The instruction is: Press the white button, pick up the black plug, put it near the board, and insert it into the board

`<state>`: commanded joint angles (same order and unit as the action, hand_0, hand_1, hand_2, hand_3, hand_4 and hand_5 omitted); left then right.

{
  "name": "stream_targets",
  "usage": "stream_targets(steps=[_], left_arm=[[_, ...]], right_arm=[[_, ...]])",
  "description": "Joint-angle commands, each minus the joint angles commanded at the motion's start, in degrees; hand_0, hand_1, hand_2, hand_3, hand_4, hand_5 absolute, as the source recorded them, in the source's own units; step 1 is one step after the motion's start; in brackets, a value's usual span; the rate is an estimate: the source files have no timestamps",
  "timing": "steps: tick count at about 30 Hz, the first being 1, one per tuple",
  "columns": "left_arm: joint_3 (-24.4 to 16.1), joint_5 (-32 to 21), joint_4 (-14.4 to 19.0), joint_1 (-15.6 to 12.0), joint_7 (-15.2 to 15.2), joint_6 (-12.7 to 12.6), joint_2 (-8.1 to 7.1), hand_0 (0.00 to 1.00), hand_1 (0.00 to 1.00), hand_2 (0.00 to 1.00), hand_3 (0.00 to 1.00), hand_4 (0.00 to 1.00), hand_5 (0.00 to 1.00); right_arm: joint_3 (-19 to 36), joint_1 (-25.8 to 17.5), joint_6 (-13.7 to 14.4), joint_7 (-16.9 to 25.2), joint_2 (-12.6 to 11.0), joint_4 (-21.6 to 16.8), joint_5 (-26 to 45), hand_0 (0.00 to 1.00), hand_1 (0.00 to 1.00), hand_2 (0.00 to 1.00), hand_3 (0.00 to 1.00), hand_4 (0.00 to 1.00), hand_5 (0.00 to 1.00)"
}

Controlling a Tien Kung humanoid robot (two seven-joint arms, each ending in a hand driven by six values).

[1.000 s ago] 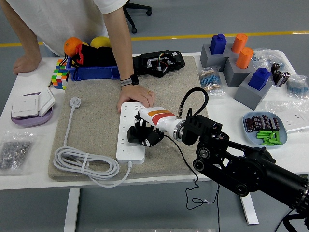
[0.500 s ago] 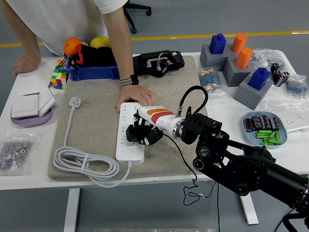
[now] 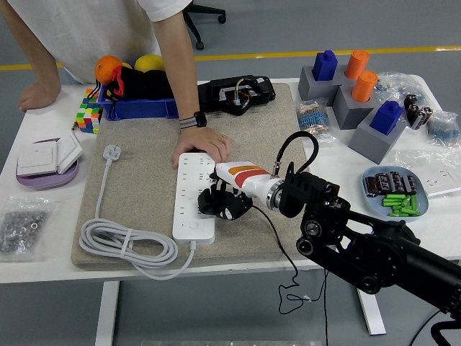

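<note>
The right hand grasps the black plug at the white power strip's right edge, which a person's hand steadies; insertion seems not finished.

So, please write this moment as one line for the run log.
right hand: shut on black plug, over power strip | left hand: not in view | person's hand: resting on strip's far end | plug: seating cannot tell

Bright even overhead light, soft shadows, sharp focus throughout.
</note>
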<state>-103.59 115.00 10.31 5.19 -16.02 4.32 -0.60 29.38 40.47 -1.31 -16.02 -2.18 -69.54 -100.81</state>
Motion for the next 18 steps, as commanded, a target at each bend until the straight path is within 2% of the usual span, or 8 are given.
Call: stream_targets(steps=[18], left_arm=[[-0.39,0.2,0.0,0.1,0.0,-0.04,0.04,0.621,0.625,0.631,0.685,0.516,0.379]], right_arm=[[-1.09,1.02,0.12,0.1,1.63,0.66,-0.4,0.402,0.358,0.448,0.484,0.767,0.002]])
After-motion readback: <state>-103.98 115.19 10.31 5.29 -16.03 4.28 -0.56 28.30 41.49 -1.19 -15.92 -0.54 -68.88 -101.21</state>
